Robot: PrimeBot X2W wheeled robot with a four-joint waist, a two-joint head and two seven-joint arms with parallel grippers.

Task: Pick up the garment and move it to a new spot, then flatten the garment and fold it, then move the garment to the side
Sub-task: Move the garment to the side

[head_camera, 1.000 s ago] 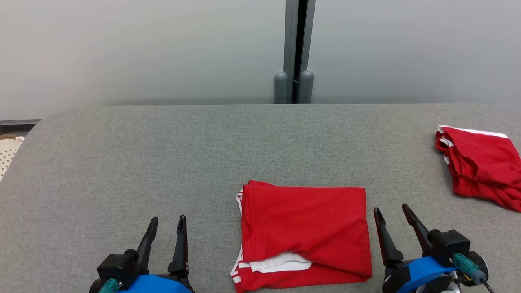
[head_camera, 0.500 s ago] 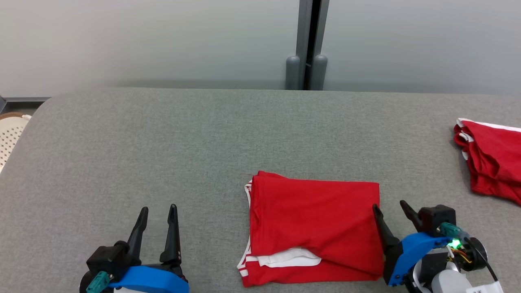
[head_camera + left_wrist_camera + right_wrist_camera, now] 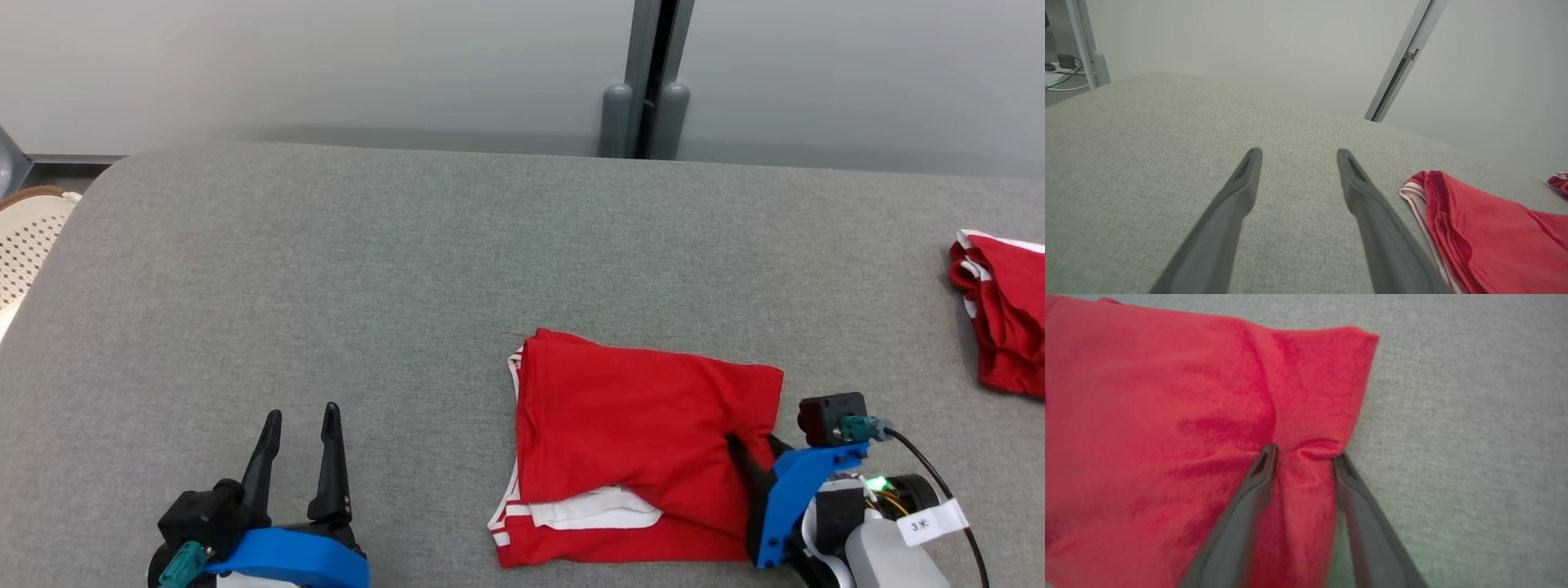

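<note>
The head camera has swung since 1 second ago, so the whole scene sits differently in the head view; the folded red garment (image 3: 645,425) itself lies in the same place on the grey table (image 3: 326,269), in front of the robot and a little to its right. The real change is the right gripper (image 3: 755,445). 1 second ago it stood just beside the garment's right edge with its 2 fingers spread and clear of the cloth. Now it has tipped down onto that edge, and the cloth there, flat before, is drawn into a crease.

In the right wrist view the 2 fingers are partly drawn in, 1 on each side of a small raised pucker of red cloth, both tips touching it: a loose pinch at the garment's right edge.

The left gripper (image 3: 302,412) hovers over bare table, well left of the garment, fingers spread wide and touching nothing. A second red garment (image 3: 1004,310) lies at the table's far right.
</note>
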